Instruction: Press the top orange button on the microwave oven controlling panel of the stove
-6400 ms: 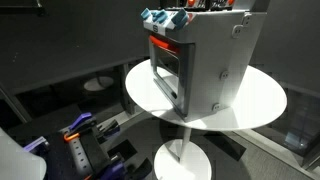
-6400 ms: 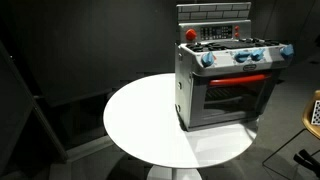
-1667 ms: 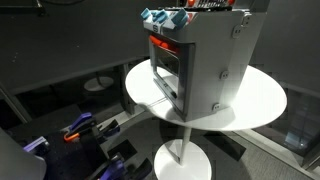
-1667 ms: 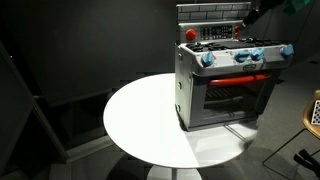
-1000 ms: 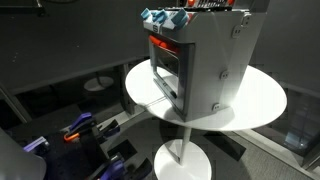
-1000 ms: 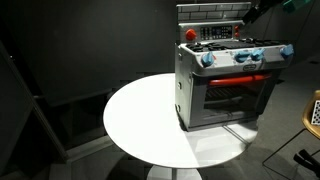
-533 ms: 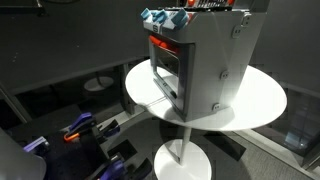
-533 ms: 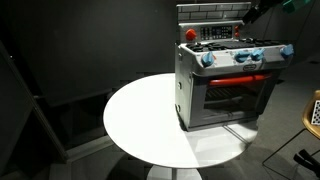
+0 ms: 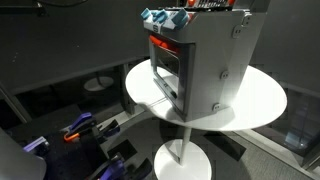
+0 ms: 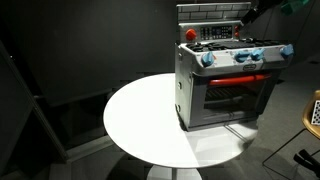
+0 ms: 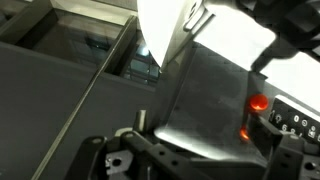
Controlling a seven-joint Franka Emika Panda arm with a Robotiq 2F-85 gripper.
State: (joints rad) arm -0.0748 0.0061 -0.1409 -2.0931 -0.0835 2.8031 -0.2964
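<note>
The light-grey toy stove (image 9: 212, 65) stands on a round white table (image 9: 262, 108). In an exterior view the stove (image 10: 226, 88) shows blue knobs, a red strip, a dark windowed door and an upright back panel (image 10: 210, 14). My gripper (image 10: 248, 16) hangs at the panel's upper right corner, above the stove top. In the wrist view the gripper (image 11: 200, 135) looks open and empty, close to a grey stove face. Two glowing orange buttons sit at the right, the upper one (image 11: 258, 102) above the lower one (image 11: 245, 133). No finger touches them.
The table (image 10: 140, 120) stands on a single pedestal with a round foot (image 9: 182, 160). Purple and orange tools (image 9: 80, 128) lie on the black stand at my base. A wooden object (image 10: 313, 110) stands at the frame edge near the stove.
My arm has come into view above the stove's back panel since the oldest frames. Over the last second nothing has visibly moved.
</note>
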